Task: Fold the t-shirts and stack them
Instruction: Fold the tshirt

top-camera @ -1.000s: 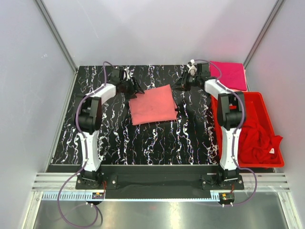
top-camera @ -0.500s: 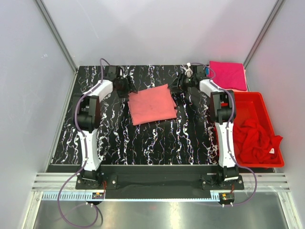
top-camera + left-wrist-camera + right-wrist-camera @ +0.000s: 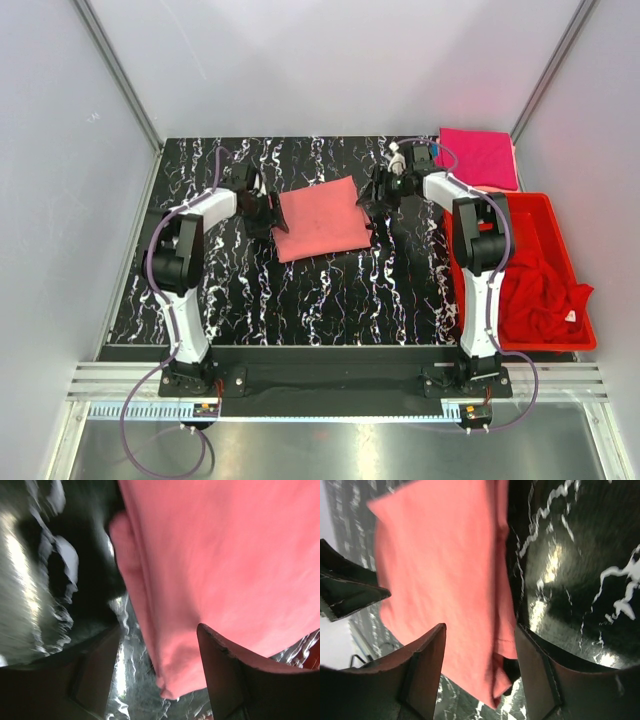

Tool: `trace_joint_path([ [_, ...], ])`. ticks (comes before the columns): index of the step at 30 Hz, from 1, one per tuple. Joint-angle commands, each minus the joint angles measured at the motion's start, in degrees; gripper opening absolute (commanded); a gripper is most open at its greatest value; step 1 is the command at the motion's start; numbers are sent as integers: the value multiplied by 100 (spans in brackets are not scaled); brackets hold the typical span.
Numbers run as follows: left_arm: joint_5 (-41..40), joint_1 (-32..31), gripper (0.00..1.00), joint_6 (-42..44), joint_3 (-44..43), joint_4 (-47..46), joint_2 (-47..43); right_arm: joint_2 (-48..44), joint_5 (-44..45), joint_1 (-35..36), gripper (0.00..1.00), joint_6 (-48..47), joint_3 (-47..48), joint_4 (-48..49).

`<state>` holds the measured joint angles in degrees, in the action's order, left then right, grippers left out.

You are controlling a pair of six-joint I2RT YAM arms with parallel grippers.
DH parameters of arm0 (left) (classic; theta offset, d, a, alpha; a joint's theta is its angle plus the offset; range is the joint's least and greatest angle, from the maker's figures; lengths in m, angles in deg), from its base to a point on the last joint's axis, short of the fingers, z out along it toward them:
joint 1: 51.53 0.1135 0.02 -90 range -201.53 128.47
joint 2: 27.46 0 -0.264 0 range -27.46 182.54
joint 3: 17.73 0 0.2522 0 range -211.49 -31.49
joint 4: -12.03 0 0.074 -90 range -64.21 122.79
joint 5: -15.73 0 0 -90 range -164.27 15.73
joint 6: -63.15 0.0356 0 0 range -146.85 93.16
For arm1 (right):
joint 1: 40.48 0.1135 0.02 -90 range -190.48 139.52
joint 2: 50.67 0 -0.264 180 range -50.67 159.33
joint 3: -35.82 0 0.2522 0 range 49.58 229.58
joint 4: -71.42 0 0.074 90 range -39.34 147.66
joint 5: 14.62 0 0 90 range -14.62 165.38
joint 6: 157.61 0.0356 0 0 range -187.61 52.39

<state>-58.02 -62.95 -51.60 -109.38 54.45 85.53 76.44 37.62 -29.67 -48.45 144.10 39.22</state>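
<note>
Moved since the earlier view: both tools, brought in from the far side of the bench (image 3: pixel 330 300) to opposite edges of the folded tee, which is itself unshifted. Bench: dark, marbled, with wide bare room on the near side and to the left. Red bin (image 3: pixel 548 199): rigid, set at the right edge, a crumpled red t-shirt (image 3: pixel 535 290) held inside. Magenta-pink t-shirt (image 3: pixel 480 158): folded flat at the far right corner, just beyond the bin. Salmon-pink t-shirt (image 3: pixel 320 220): a folded, slightly skewed rectangle toward the far middle, well apart from the bin; judged light, limp and several plies thick, likely to sag or fall open if one ply alone is taken, so both side edges are best pinched through all layers together. Left tool (image 3: pixel 159 630): jaws apart, the tee's left folded edge lying between them, nothing clamped. Right tool (image 3: pixel 480 627): jaws apart over the right edge, nothing clamped.
</note>
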Motion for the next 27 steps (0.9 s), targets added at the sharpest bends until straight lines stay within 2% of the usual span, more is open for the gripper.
trace_joint_path([
  [1, 545, 0, 68, -170, 212, -607, 3, -116, 163, 141, 65, -404, -293, -38],
  [3, 502, -9, 66, -214, 344, -739, 21, -81, 233, 202, 65, -448, -346, 50],
  [4, 572, -18, 53, -205, 405, -940, 100, -46, 364, 272, 65, -431, -477, 225],
  [5, 572, -18, 52, -205, 397, -942, 100, -46, 392, 273, 65, -430, -478, 226],
  [6, 677, -9, 32, -197, 406, -1003, 153, -55, 418, 299, 65, -404, -565, 279],
  [7, 739, -1, 20, -214, 397, -1082, 197, -107, 427, 325, 63, -369, -618, 375],
  [8, 791, 8, 14, -214, 354, -1108, 241, -125, 436, 352, 61, -343, -671, 402],
  [9, 966, 26, 8, -223, 301, -1126, 267, -177, 436, 369, 57, -282, -820, 428],
  [10, 1046, 26, 6, -223, 274, -1179, 294, -360, 436, 395, 45, -237, -952, 559],
  [12, 1266, 43, 0, -188, 196, -1205, 276, -694, 497, 431, 31, -45, -1424, 744],
  [13, 1275, 43, 0, -144, 169, -1092, 268, -809, 524, 431, 24, 17, -1584, 849],
  [17, 1363, 140, 1, 93, 107, -398, 171, -1503, 744, 440, 18, 543, -2672, 1096],
  [18, 1320, 184, 4, 137, 177, -179, 127, -1748, 648, 483, 18, 615, -2867, 1358],
  [19, 1267, 201, 14, 207, 230, -116, 83, -1855, 516, 518, 20, 668, -3026, 1482],
  [22, 1152, 228, 34, 444, 82, 77, -23, -2050, 550, 607, 45, 721, -3247, 1510],
  [23, 1074, 228, 51, 523, -50, 156, 12, -2050, 585, 624, 50, 660, -3160, 1449],
  [24, 1073, 228, 55, 602, -225, 218, 47, -2024, 681, 616, 57, 590, -3055, 1170],
  [27, 933, 228, 63, 866, -1060, 508, 336, -1936, 945, 589, 63, 326, -2685, 843],
])
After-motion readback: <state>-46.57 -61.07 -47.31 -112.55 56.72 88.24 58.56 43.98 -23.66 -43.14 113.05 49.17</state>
